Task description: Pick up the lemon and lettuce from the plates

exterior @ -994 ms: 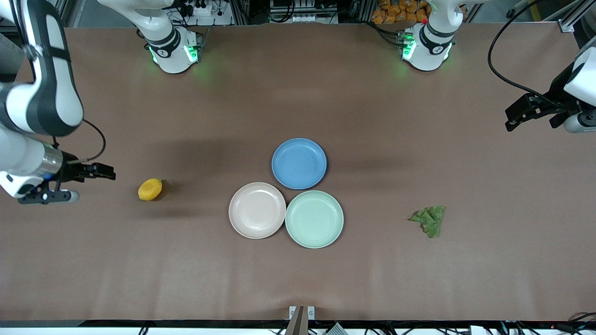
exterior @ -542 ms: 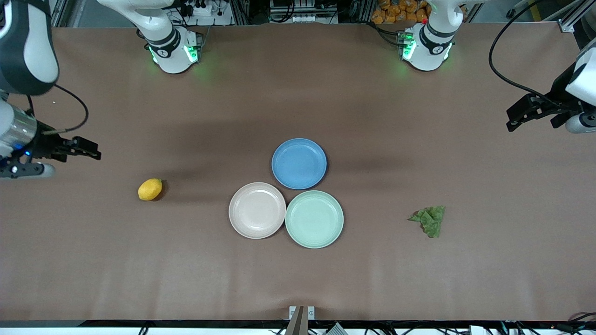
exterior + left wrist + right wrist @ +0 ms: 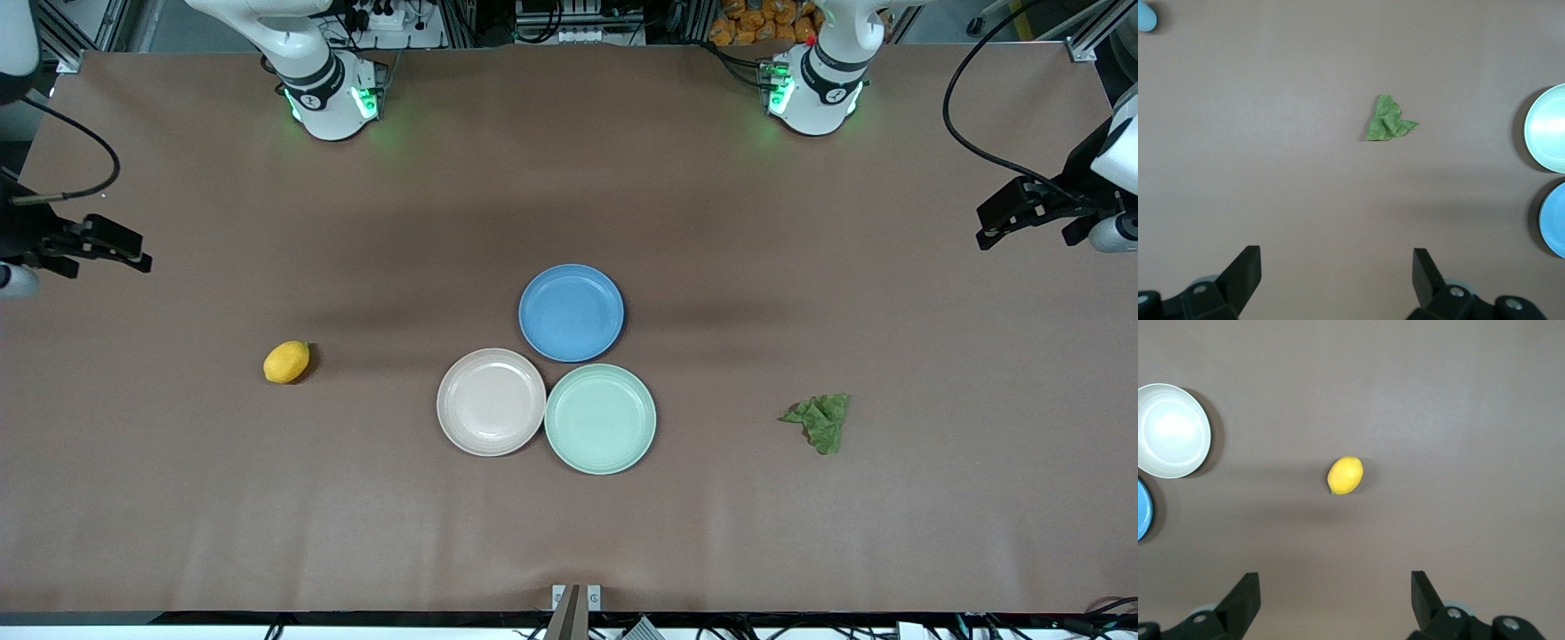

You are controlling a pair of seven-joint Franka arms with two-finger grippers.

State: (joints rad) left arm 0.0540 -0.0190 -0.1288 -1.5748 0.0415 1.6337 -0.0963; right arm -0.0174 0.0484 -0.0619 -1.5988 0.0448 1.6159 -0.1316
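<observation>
At the left edge of the front view, a little above mid-height, the right end effector point(image 3: 120, 249) hangs over bare tabletop point(image 3: 569, 533) with its fingers spread wide and nothing between them; the right wrist view shows the same spread fingertips with the lemon on the brown surface beyond them. Lower and further in, in the left-centre of the frame, the lemon point(image 3: 286, 362) lies on the tabletop itself, well apart from any plate and well apart from that end effector. In the middle of the frame three plates sit clustered and touching or nearly so: the pale beige-pink plate point(image 3: 491, 402) at lower left of the group, the mint green plate point(image 3: 600, 419) at lower right, and the blue plate point(image 3: 571, 312) above them; all three look empty. In the right-centre, level with the lower plates, the lettuce point(image 3: 821, 420) lies crumpled on the tabletop, also well apart from the plates. At the right edge, in the upper half, the left end effector point(image 3: 1000, 218) is held over bare tabletop, fingers likewise spread and empty. Judging by this layout, both items are already off the plates and set down to either side, so the picking looks complete, with little left beyond the arms parking clear
</observation>
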